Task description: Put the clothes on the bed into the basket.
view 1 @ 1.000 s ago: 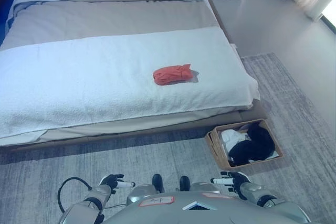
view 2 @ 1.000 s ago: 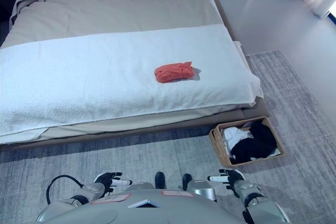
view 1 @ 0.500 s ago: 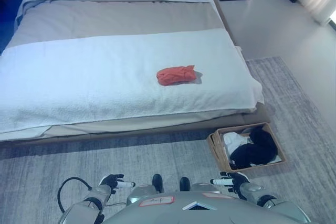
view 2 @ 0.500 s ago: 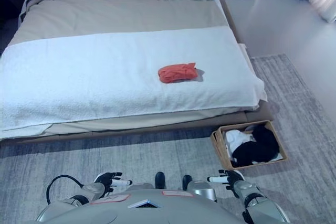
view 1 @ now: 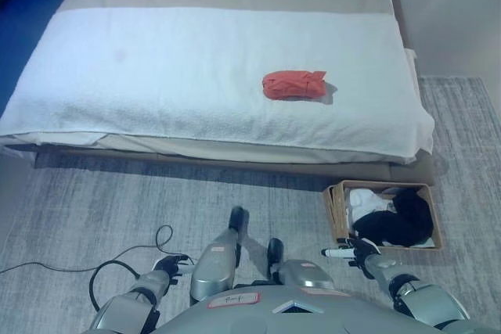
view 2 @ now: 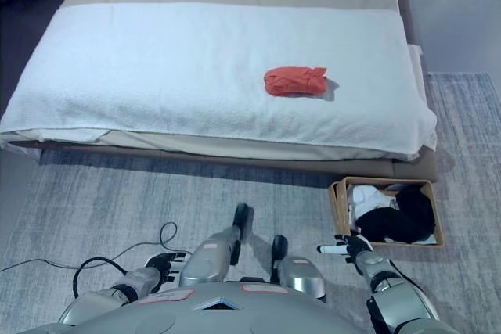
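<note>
Wide low bed (view 1: 117, 84) with a white towelling cover across its near half and a beige sheet beyond it: fills the upper part of both views, well ahead of both hands.

Grey woven rug (view 1: 94, 201): floor between the bed and the hands.

Rectangular brown wicker basket (view 2: 338, 201): on the rug at the bed's foot corner, just ahead of the right hand (view 2: 350, 247). Holds a black garment (view 2: 403, 220) lying over a white garment (view 2: 364, 195). Judged: part of the task is done.

Crumpled red-orange garment (view 1: 293, 84): the only clothing seen on the bed, lying on the white cover, far ahead of the right hand and slightly to its left, out of reach from here. Judged: one item left — go to the bed, grasp it, bring it to the basket.

Right hand: low, close to the basket's near corner, fingers relaxed, holding nothing.

Left hand (view 2: 160, 262): low at lower left, fingers loose, empty, well apart from both bed and basket.
</note>
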### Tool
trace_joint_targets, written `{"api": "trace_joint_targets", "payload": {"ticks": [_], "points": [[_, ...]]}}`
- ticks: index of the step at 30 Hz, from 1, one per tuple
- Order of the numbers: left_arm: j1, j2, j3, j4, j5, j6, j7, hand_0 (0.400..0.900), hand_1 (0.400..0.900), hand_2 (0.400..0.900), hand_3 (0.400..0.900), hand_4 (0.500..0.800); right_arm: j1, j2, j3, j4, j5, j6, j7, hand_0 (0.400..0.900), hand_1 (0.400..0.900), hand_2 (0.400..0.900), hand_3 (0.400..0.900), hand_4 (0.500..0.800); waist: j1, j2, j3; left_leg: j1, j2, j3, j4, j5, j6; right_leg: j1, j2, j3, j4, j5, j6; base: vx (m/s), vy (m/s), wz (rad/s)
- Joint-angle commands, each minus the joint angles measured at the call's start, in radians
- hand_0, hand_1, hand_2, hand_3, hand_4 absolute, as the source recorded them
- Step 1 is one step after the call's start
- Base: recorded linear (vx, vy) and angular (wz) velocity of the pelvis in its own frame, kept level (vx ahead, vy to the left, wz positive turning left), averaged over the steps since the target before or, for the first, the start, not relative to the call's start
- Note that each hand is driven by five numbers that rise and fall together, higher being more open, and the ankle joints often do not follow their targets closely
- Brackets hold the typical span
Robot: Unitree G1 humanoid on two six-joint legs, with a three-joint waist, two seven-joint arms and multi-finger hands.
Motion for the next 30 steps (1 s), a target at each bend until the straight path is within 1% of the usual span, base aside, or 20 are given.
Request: {"api": "trace_joint_targets", "payload": {"ticks": [1, 3, 5, 7, 10, 11, 12, 14, 15, 17, 18, 19, 22, 23, 24, 25, 26, 27, 29, 30], "points": [[0.000, 0.049, 0.027, 0.001, -0.029, -0.015, 0.021, 0.900, 0.900, 0.900, 0.900, 0.800, 0.032, -0.036, 0.036, -0.014, 0.015, -0.020, -0.015, 0.900, 0.900, 0.900, 0.900, 0.800, 0.009, -0.024, -0.048, -0.099, -0.024, -0.001, 0.004, 0.062, 0.081, 0.099, 0.022, 0.094, 0.070, -0.134, 0.137, 0.30, 0.073, -0.70], [0.004, 0.054, 0.035, 0.005, -0.034, -0.015, 0.021, 0.900, 0.900, 0.900, 0.900, 0.800, 0.038, -0.033, 0.031, -0.002, 0.014, -0.017, -0.007, 0.900, 0.900, 0.900, 0.900, 0.800, 0.011, -0.024, -0.063, -0.096, -0.010, -0.006, 0.017, 0.075, 0.080, 0.131, 0.018, 0.138, 0.069, -0.158, 0.143, 0.34, 0.132, -0.62], [0.003, 0.061, 0.039, 0.006, -0.036, -0.014, 0.024, 0.900, 0.900, 0.900, 0.900, 0.800, 0.044, -0.026, 0.027, 0.005, 0.011, -0.015, -0.002, 0.900, 0.900, 0.900, 0.900, 0.800, 0.010, -0.033, -0.083, -0.095, -0.014, -0.001, 0.045, 0.097, 0.083, 0.146, 0.002, 0.160, 0.073, -0.176, 0.146, 0.36, 0.184, -0.42], [-0.005, 0.073, 0.035, 0.006, -0.027, -0.014, 0.026, 0.900, 0.900, 0.900, 0.900, 0.800, 0.050, -0.016, 0.021, 0.011, 0.012, -0.012, 0.006, 0.900, 0.900, 0.900, 0.900, 0.800, 0.007, -0.053, -0.099, -0.111, -0.028, 0.024, 0.110, 0.084, 0.097, 0.148, -0.027, 0.172, 0.101, -0.195, 0.161, 0.35, 0.206, -0.42], [-0.030, 0.094, 0.029, -0.002, -0.034, -0.017, 0.029, 0.900, 0.900, 0.900, 0.900, 0.800, 0.056, -0.004, 0.013, 0.021, 0.011, -0.010, 0.017, 0.900, 0.900, 0.900, 0.900, 0.800, -0.001, -0.086, -0.130, -0.128, -0.060, 0.057, 0.194, 0.027, 0.124, 0.111, -0.069, 0.184, 0.193, -0.166, 0.207, 0.33, 0.203, -0.35], [-0.032, 0.097, 0.028, -0.005, -0.035, -0.018, 0.028, 0.900, 0.900, 0.900, 0.900, 0.800, 0.060, -0.002, 0.011, 0.023, 0.009, -0.008, 0.021, 0.900, 0.900, 0.900, 0.900, 0.800, -0.004, -0.092, -0.137, -0.125, -0.067, 0.065, 0.203, 0.010, 0.132, 0.098, -0.074, 0.189, 0.227, -0.140, 0.219, 0.36, 0.215, -0.22], [-0.037, 0.101, 0.023, -0.011, -0.036, -0.018, 0.026, 0.900, 0.900, 0.900, 0.900, 0.800, 0.061, 0.000, 0.007, 0.019, 0.010, -0.009, 0.026, 0.900, 0.900, 0.900, 0.900, 0.800, -0.009, -0.103, -0.141, -0.118, -0.077, 0.078, 0.208, -0.010, 0.140, 0.078, -0.081, 0.192, 0.275, -0.087, 0.235, 0.32, 0.204, -0.21], [-0.045, 0.109, 0.018, -0.019, -0.037, -0.018, 0.024, 0.900, 0.900, 0.900, 0.900, 0.800, 0.058, 0.002, 0.005, 0.018, 0.008, -0.006, 0.029, 0.900, 0.900, 0.900, 0.900, 0.800, -0.016, -0.110, -0.145, -0.093, -0.086, 0.084, 0.199, -0.038, 0.159, 0.019, -0.081, 0.187, 0.399, 0.015, 0.261, 0.28, 0.182, -0.14], [-0.051, 0.112, 0.014, -0.020, -0.037, -0.018, 0.025, 0.900, 0.900, 0.900, 0.900, 0.800, 0.051, 0.006, 0.004, 0.016, 0.010, -0.006, 0.031, 0.900, 0.900, 0.900, 0.900, 0.800, -0.022, -0.111, -0.142, -0.077, -0.091, 0.085, 0.194, -0.049, 0.168, -0.017, -0.080, 0.178, 0.476, 0.080, 0.272, 0.27, 0.191, 0.02], [-0.065, 0.115, 0.009, -0.023, -0.038, -0.018, 0.031, 0.900, 0.900, 0.900, 0.900, 0.800, 0.040, 0.006, 0.006, 0.009, 0.007, -0.006, 0.030, 0.900, 0.900, 0.900, 0.900, 0.800, -0.037, -0.098, -0.114, -0.031, -0.098, 0.079, 0.184, -0.066, 0.186, -0.073, -0.081, 0.139, 0.625, 0.172, 0.286, 0.25, 0.211, 0.13], [-0.070, 0.118, 0.009, -0.025, -0.040, -0.016, 0.032, 0.900, 0.900, 0.900, 0.900, 0.800, 0.037, 0.005, 0.005, 0.007, 0.012, -0.007, 0.030, 0.900, 0.900, 0.900, 0.900, 0.800, -0.043, -0.087, -0.102, -0.007, -0.098, 0.072, 0.177, -0.069, 0.192, -0.102, -0.069, 0.128, 0.684, 0.177, 0.284, 0.24, 0.193, 0.17], [-0.069, 0.117, 0.008, -0.025, -0.039, -0.018, 0.031, 0.900, 0.900, 0.900, 0.900, 0.800, 0.036, 0.004, 0.002, 0.008, 0.011, -0.007, 0.026, 0.900, 0.900, 0.900, 0.900, 0.800, -0.044, -0.079, -0.095, 0.011, -0.099, 0.069, 0.172, -0.079, 0.198, -0.123, -0.069, 0.116, 0.717, 0.173, 0.281, 0.29, 0.171, 0.16], [-0.074, 0.121, 0.008, -0.024, -0.042, -0.019, 0.031, 0.900, 0.900, 0.900, 0.900, 0.800, 0.036, -0.004, 0.001, -0.005, 0.021, -0.009, 0.024, 0.900, 0.900, 0.900, 0.900, 0.800, -0.055, -0.061, -0.082, 0.096, -0.108, 0.040, 0.118, -0.085, 0.200, -0.192, -0.058, 0.102, 0.640, 0.052, 0.246, 0.29, 0.106, 0.24], [-0.076, 0.117, 0.008, -0.022, -0.041, -0.019, 0.033, 0.900, 0.900, 0.900, 0.900, 0.800, 0.034, -0.005, 0.002, -0.002, 0.022, -0.009, 0.021, 0.900, 0.900, 0.900, 0.900, 0.800, -0.053, -0.048, -0.077, 0.121, -0.100, 0.035, 0.102, -0.090, 0.196, -0.207, -0.073, 0.070, 0.581, -0.023, 0.230, 0.27, 0.042, 0.22], [-0.079, 0.114, 0.008, -0.019, -0.037, -0.019, 0.035, 0.900, 0.900, 0.900, 0.900, 0.800, 0.030, -0.006, 0.005, -0.001, 0.022, -0.009, 0.019, 0.900, 0.900, 0.900, 0.900, 0.800, -0.054, -0.041, -0.072, 0.144, -0.095, 0.031, 0.093, -0.097, 0.189, -0.208, -0.087, 0.047, 0.508, -0.064, 0.222, 0.25, 0.000, 0.27], [-0.081, 0.111, 0.007, -0.014, -0.035, -0.020, 0.035, 0.900, 0.900, 0.900, 0.900, 0.800, 0.025, -0.010, 0.007, -0.002, 0.021, -0.009, 0.015, 0.900, 0.900, 0.900, 0.900, 0.800, -0.055, -0.039, -0.066, 0.159, -0.094, 0.030, 0.086, -0.105, 0.181, -0.222, -0.100, 0.042, 0.414, -0.060, 0.224, 0.23, -0.050, 0.27], [-0.085, 0.110, 0.009, -0.012, -0.035, -0.021, 0.034, 0.900, 0.900, 0.900, 0.900, 0.800, 0.021, -0.011, 0.008, -0.006, 0.020, -0.008, 0.013, 0.900, 0.900, 0.900, 0.900, 0.800, -0.056, -0.042, -0.062, 0.175, -0.095, 0.028, 0.077, -0.112, 0.175, -0.230, -0.114, 0.041, 0.327, -0.037, 0.231, 0.20, -0.097, 0.23], [-0.090, 0.106, 0.009, -0.009, -0.032, -0.021, 0.037, 0.900, 0.900, 0.900, 0.900, 0.800, 0.014, -0.009, 0.011, -0.008, 0.011, -0.006, 0.010, 0.900, 0.900, 0.900, 0.900, 0.800, -0.054, -0.046, -0.057, 0.191, -0.091, 0.030, 0.069, -0.121, 0.167, -0.240, -0.143, 0.023, 0.237, 0.007, 0.244, 0.19, -0.128, 0.21], [-0.089, 0.108, 0.019, -0.004, -0.033, -0.022, 0.038, 0.900, 0.900, 0.900, 0.900, 0.800, 0.012, -0.015, 0.009, -0.024, 0.003, -0.002, 0.005, 0.900, 0.900, 0.900, 0.900, 0.800, -0.058, -0.054, -0.046, 0.212, -0.090, 0.031, 0.076, -0.142, 0.154, -0.261, -0.179, 0.021, 0.168, 0.076, 0.266, 0.18, -0.148, 0.32], [-0.085, 0.110, 0.025, -0.002, -0.031, -0.023, 0.040, 0.900, 0.900, 0.900, 0.900, 0.800, 0.018, -0.016, 0.009, -0.027, 0.001, -0.001, 0.008, 0.900, 0.900, 0.900, 0.900, 0.800, -0.061, -0.061, -0.045, 0.219, -0.097, 0.023, 0.084, -0.151, 0.152, -0.247, -0.179, 0.032, 0.175, 0.084, 0.270, 0.17, -0.160, 0.37]]}}
